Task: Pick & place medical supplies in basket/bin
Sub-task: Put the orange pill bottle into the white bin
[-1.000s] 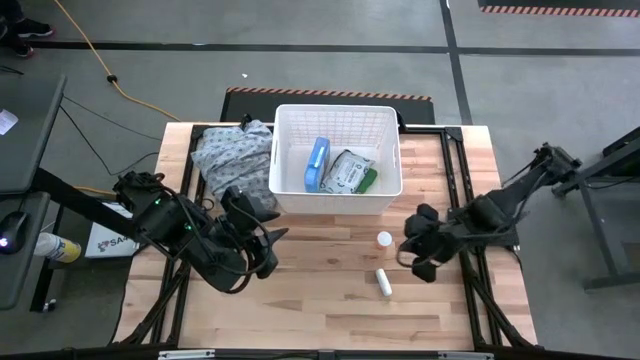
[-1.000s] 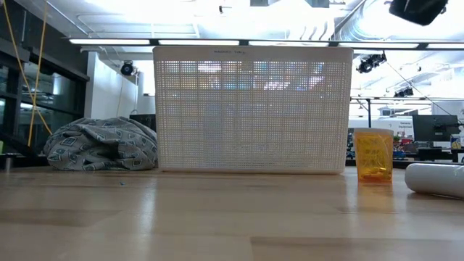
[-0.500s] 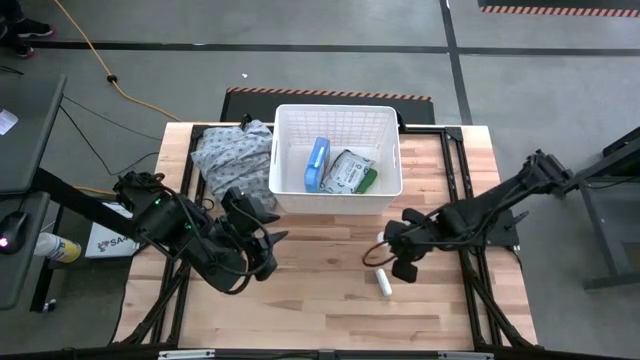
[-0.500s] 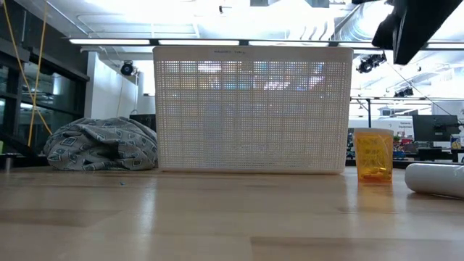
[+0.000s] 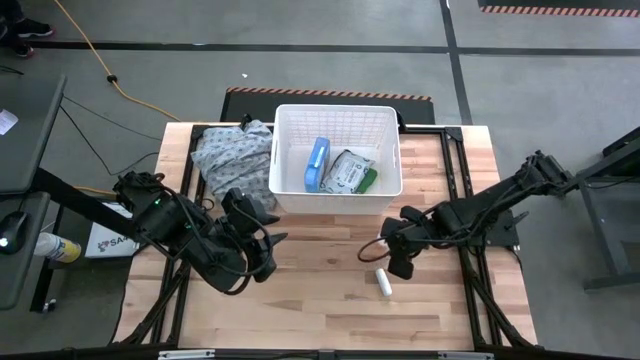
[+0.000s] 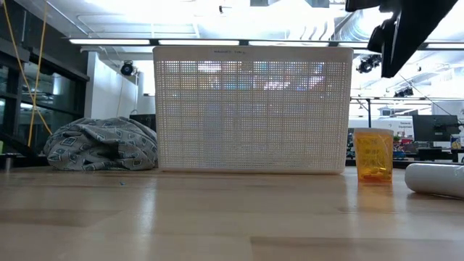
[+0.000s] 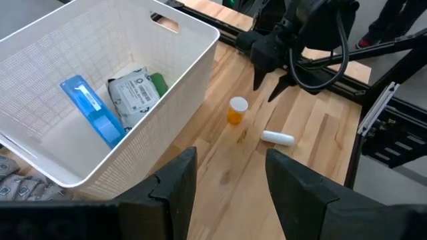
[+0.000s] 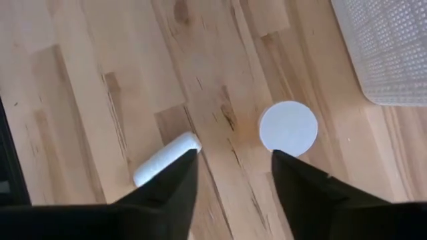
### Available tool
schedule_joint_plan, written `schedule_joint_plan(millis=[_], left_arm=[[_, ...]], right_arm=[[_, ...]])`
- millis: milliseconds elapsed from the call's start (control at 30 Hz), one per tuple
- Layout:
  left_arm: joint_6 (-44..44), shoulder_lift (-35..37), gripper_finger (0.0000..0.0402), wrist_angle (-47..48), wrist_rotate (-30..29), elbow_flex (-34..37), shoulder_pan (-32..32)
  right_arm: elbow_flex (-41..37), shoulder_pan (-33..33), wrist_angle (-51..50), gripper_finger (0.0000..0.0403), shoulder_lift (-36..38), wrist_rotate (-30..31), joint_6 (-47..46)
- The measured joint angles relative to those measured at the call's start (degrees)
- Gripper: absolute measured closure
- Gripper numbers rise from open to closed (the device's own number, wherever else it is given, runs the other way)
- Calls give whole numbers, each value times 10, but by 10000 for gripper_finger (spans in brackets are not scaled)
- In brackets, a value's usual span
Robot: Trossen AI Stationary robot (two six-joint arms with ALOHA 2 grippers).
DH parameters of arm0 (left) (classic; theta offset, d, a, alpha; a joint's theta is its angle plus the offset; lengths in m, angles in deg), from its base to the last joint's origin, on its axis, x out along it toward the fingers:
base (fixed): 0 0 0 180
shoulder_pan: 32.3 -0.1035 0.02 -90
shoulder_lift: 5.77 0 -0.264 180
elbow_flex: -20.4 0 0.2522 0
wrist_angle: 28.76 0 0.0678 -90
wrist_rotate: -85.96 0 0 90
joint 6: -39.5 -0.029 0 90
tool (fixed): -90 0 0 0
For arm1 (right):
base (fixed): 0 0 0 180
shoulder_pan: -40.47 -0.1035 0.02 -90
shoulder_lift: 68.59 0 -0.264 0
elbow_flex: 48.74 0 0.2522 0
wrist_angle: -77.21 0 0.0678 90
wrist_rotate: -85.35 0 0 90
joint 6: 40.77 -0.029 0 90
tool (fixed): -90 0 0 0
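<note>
The white gridded basket (image 5: pixel 338 195) stands at the table's far middle. In it lie a blue-white packet (image 5: pixel 318 165), a grey-white soft pack (image 5: pixel 347 172) and a green bar (image 5: pixel 368 181). An orange vial with a white cap (image 8: pixel 288 128) stands upright on the wood in front of the basket's right corner. A white tube (image 8: pixel 165 159) lies on its side just nearer. My right gripper (image 8: pixel 230 180) hovers open above the wood between these two, clear of both. My left gripper (image 7: pixel 230 193) waits open over the table's near left (image 5: pixel 268 248).
A grey patterned cloth (image 5: pixel 230 150) lies bunched against the basket's left wall. In the low view the vial (image 6: pixel 373 154) and tube (image 6: pixel 435 179) sit right of the basket (image 6: pixel 251 109), with my right gripper (image 6: pixel 402 29) high above them. Bare wood lies along the near edge.
My right gripper has moved toward the table's left and come down, from beside the vial and tube to a place over them. The vial, the tube and the basket's contents have stayed where they were.
</note>
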Motion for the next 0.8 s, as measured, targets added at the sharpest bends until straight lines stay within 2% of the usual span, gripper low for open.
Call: schedule_joint_plan(millis=[167, 333, 533, 800], left_arm=[[0, 0, 190, 0, 0, 0, 0], [-11, 0, 190, 0, 0, 0, 0], [-11, 0, 190, 0, 0, 0, 0], [-11, 0, 190, 0, -1, 0, 0]], right_arm=[[0, 1, 0, 166, 0, -2, -17], [-26, 5, 6, 131, 0, -7, -46], [-68, 7, 21, 115, -1, 3, -53], [-72, 34, 62, 114, 0, 1, -40]])
